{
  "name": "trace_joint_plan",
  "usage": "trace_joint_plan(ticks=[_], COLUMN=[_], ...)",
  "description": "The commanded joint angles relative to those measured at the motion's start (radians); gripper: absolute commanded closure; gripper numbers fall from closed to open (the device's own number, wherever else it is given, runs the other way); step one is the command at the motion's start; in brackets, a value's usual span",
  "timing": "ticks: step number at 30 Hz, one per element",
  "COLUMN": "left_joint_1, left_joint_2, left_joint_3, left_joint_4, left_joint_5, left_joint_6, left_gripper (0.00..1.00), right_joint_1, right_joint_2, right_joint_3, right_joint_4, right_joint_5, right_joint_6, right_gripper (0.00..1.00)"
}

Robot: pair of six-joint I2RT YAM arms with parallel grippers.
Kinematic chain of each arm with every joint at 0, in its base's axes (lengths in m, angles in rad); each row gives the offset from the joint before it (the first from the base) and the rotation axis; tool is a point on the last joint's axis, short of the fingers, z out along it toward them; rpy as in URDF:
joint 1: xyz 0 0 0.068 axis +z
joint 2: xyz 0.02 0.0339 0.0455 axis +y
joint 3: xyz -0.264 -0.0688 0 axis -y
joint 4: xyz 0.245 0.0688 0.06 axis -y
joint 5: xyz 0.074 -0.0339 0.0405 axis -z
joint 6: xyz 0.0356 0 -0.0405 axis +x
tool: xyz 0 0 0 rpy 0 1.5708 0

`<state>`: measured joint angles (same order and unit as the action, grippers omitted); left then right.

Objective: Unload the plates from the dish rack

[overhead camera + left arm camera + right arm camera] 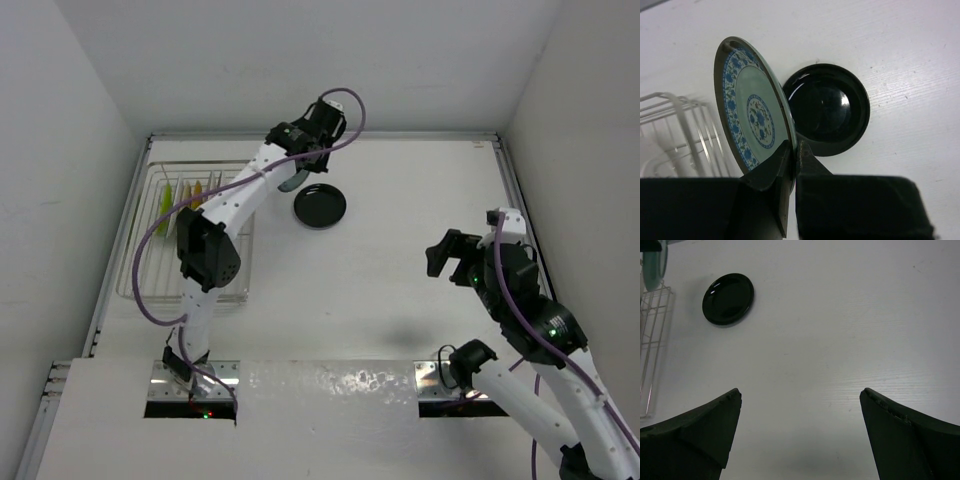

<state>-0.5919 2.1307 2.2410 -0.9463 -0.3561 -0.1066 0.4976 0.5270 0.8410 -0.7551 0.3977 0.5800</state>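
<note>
The dish rack [140,272] stood at the left side of the white table [400,260], a silver-white wire grid with low sides. Its far slots held a few plates standing on edge. A lime green plate [165,208] showed clearest, and the yellowish and pale rims beside it were too thin to tell apart from above. The left arm crossed over the rack and hid part of it.

The teal-blue patterned plate [752,110] was out of the rack, pinched at its lower rim by the left gripper [792,150], whose jaws were closed down to the plate's thickness. It was held on edge near the rack's far right corner — round and glossy, with a blue flower band around a pale green centre. Its bottom edge was hidden behind the fingers. Just to the right of it a shiny black plate [830,112] lay flat on the table, its left rim covered by the held plate; whether the two touched could not be told.

The right gripper [800,392] hung over bare table well to the right, jaws spread wide with nothing between them. Only its two dark matte fingertips showed, cut off at the bottom of the wrist view.
</note>
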Motion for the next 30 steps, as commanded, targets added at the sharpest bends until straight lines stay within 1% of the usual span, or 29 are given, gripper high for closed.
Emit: trace_joint_plan(ticks=[1,5,8,10,19,21,24,25,26,28,30], left_joint_1=[-0.045,-0.071,-0.077,-0.08,-0.092,-0.101,-0.111,-0.112,-0.115,-0.117,-0.118], left_joint_2=[0.044,0.101,0.139,0.158,0.209,0.218,0.224,0.225,0.23,0.233,0.235], left_joint_3=[0.017,0.008,-0.041,-0.046,-0.072,-0.078,-0.09,-0.089,-0.089,-0.081,-0.078], left_joint_4=[0.083,0.102,0.136,0.136,0.156,0.161,0.172,0.173,0.173,0.172,0.175], left_joint_5=[-0.044,-0.055,-0.031,-0.035,0.003,0.006,0.019,0.019,0.02,0.025,0.026], left_joint_6=[-0.01,-0.018,-0.018,-0.019,-0.036,-0.038,-0.041,-0.041,-0.042,-0.047,-0.047], left_gripper=[1.0,1.0,1.0,1.0,1.0,0.93,0.93,0.91,0.84,0.8,0.74], right_joint_1=[-0.002,-0.004,-0.004,-0.004,-0.004,-0.002,-0.002,-0.002,-0.002,-0.004,-0.002], right_joint_2=[-0.01,-0.013,-0.019,-0.019,-0.015,-0.015,-0.012,-0.01,-0.009,-0.012,-0.013], right_joint_3=[0.044,0.046,0.038,0.035,0.026,0.018,0.015,0.015,0.017,0.017,0.017], right_joint_4=[-0.012,-0.024,-0.026,-0.026,-0.018,-0.016,-0.013,-0.013,-0.013,-0.012,-0.013], right_joint_5=[0.039,0.049,0.053,0.052,0.047,0.047,0.047,0.046,0.041,0.041,0.044], right_joint_6=[0.001,-0.006,-0.009,-0.011,-0.019,-0.019,-0.019,-0.019,-0.019,-0.019,-0.019], right_gripper=[0.01,0.01,0.01,0.01,0.01,0.01,0.01,0.01,0.01,0.01,0.01])
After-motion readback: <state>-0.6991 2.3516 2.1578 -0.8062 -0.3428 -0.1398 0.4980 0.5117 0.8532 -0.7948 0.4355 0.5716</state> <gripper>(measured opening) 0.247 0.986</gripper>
